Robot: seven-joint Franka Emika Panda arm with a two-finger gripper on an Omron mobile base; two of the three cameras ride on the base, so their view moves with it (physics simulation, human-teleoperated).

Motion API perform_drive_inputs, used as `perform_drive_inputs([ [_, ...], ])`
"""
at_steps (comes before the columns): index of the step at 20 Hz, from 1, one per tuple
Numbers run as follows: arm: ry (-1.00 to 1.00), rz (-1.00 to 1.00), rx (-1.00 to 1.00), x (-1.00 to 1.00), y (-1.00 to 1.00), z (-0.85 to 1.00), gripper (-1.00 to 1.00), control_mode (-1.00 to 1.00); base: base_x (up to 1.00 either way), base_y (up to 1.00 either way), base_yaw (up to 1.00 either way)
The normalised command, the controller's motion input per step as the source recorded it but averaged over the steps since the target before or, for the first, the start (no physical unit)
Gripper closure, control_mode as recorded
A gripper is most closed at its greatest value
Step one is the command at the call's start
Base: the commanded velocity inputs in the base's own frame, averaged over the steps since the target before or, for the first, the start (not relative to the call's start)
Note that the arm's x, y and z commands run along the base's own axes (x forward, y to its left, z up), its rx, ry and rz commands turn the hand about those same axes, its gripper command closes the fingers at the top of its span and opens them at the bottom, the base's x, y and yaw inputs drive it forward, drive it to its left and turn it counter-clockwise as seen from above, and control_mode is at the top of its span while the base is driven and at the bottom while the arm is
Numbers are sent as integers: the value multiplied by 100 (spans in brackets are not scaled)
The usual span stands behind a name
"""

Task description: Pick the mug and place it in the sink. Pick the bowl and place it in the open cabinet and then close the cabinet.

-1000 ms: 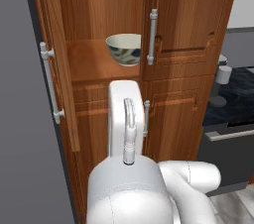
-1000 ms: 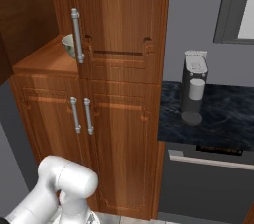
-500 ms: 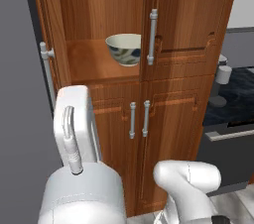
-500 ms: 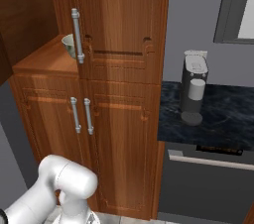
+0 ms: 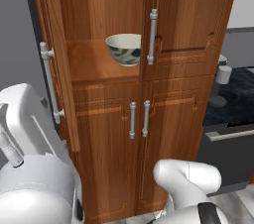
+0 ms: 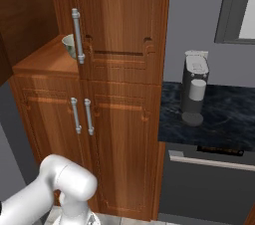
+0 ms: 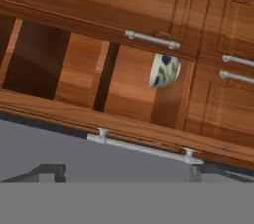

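Observation:
The cream-white bowl with a dark leaf pattern stands upright on the shelf of the tall wooden cabinet, just left of the closed right door. Its rim peeks past that door's bar handle in the right base view. The cabinet's left door stands swung open. In the hand view my gripper is open and holds nothing. It faces the open door's silver handle, with the bowl farther in behind it. The mug and the sink are out of view.
Below the shelf is a lower cupboard with two shut doors. To the right, a coffee machine stands on a dark counter above a grey appliance front. A grey wall lies left of the open door.
My arm has swung from the middle of the left base view to its lower left. The bowl and the cabinet doors have not moved.

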Motion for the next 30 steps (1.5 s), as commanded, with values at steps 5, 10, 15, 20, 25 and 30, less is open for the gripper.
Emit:
perform_drive_inputs([
  [5, 12, -1, -7, 35, 33, 0, -100, -100, 0, 0, 0],
  [10, 14, -6, 0, 30, 15, -3, -100, -100, 0, 0, 0],
  [15, 10, -11, 3, 16, 1, -14, -100, -100, 0, 0, 0],
  [20, 0, -10, 6, 11, 0, -35, -100, -100, 0, 0, 0],
  [25, 0, -5, 1, 32, 0, -24, -100, -100, 0, 0, 0],
  [30, 0, 0, 0, 40, 0, -6, -100, -100, 0, 0, 0],
])
